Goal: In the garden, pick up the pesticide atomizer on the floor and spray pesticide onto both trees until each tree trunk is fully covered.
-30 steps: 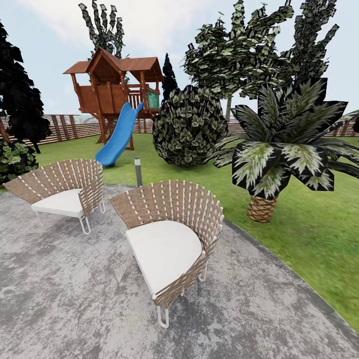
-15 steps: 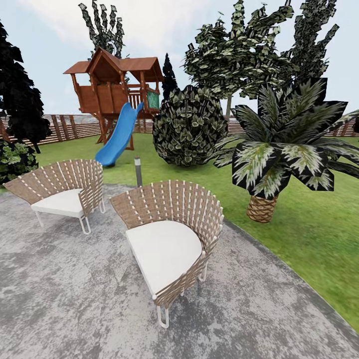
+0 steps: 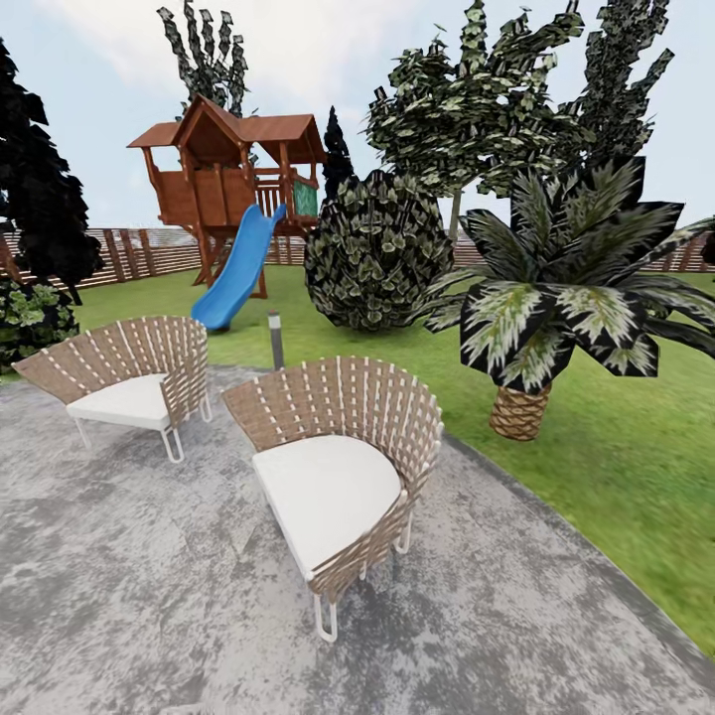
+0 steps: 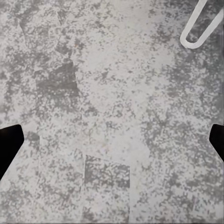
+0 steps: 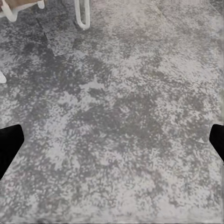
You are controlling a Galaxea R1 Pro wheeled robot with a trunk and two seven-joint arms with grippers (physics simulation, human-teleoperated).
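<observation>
The robot is on its way over the grey mottled stone paving [image 3: 149, 586] — two woven wicker chairs with white cushions [image 3: 333, 477] stand ahead, the green lawn [image 3: 616, 467] beyond its far edge. No atomizer visible — finding it comes next. Left gripper [image 4: 112, 140] and right gripper [image 5: 112, 142] hang wide apart, empty.

Two woven chairs stand on the paving [image 3: 149, 596]: the near chair [image 3: 338, 467] and the far chair [image 3: 124, 382], each with one white cushion. One short grey post [image 3: 275, 340] rises between them at the lawn's [image 3: 616, 467] edge. One wooden playhouse [image 3: 230, 174] carries one blue slide [image 3: 238, 268]. One palm [image 3: 561, 298] with a scaly stump and one round bush [image 3: 375, 248] stand on the grass. One slatted fence [image 3: 129, 253] runs along the back. The left wrist view has one white loop leg [image 4: 201, 25]; the right wrist view has two [image 5: 82, 14].
</observation>
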